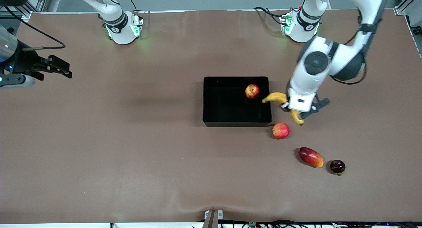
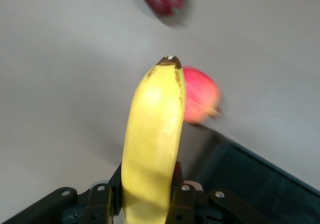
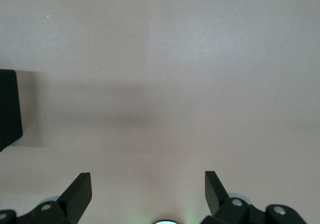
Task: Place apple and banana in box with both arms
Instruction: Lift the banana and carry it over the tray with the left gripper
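Apple (image 1: pixel 252 91) in box (image 1: pixel 211 102). Left tool (image 1: pixel 294 112) clamps banana (image 1: pixel 276 97) over worktop (image 1: pixel 132 155), box's 3 o'clock. Right tool (image 1: pixel 66 69) waits, fingers spread.

A pink apple (image 1: pixel 281 130), mango (image 1: pixel 310 157) and dark fruit (image 1: pixel 337 166) lie on the table (image 1: pixel 132 155).

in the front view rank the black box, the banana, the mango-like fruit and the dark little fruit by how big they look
1. box
2. banana, held by the left gripper above the table, so it is nearer the camera and may look larger than it is
3. mango-like fruit
4. dark fruit
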Motion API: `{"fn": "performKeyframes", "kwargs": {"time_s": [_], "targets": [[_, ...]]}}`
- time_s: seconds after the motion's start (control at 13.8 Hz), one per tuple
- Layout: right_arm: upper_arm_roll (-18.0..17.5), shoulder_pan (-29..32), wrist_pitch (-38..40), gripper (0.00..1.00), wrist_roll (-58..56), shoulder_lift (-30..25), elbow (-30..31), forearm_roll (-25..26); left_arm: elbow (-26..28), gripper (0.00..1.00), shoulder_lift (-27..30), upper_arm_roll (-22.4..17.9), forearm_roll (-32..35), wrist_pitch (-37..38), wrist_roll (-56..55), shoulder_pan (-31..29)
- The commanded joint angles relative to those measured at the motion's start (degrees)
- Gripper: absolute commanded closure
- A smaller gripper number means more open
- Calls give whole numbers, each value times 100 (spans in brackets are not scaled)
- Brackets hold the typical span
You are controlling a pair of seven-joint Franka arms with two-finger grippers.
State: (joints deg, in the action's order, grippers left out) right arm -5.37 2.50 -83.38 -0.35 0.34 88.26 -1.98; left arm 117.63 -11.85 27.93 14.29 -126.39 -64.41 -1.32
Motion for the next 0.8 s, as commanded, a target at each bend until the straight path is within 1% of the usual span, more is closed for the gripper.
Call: {"fn": "performKeyframes", "kwargs": {"time_s": [0.0, 0.14, 0.36, 0.43, 0.51, 0.58, 0.72], "targets": [[-61, 40, 147, 0, 0, -16, -160, 40, -459, 100, -501, 449, 91, 133, -588, 165], [-96, 5, 173, 0, -18, -16, -160, 49, -749, 100, -878, 433, 109, 115, -817, 674], [-78, 40, 366, 0, -44, -25, -160, 58, -1171, 100, -1564, 424, 240, 97, -1037, 1114], [-69, 49, 375, 0, -53, -25, -160, 58, -1224, 100, -1766, 406, 424, 89, -1256, 1281], [-69, 49, 358, 0, -1, -25, -160, 23, -1294, 100, -1994, 406, 791, 80, -1571, 1396], [-78, 6, 306, 0, -9, -25, -160, 57, -1339, 100, -2222, 415, 1221, 71, -1853, 1423], [-61, 57, 384, 0, 17, -42, -160, 14, -1478, 100, -2636, 424, 1725, -16, -2188, 1555]]}}
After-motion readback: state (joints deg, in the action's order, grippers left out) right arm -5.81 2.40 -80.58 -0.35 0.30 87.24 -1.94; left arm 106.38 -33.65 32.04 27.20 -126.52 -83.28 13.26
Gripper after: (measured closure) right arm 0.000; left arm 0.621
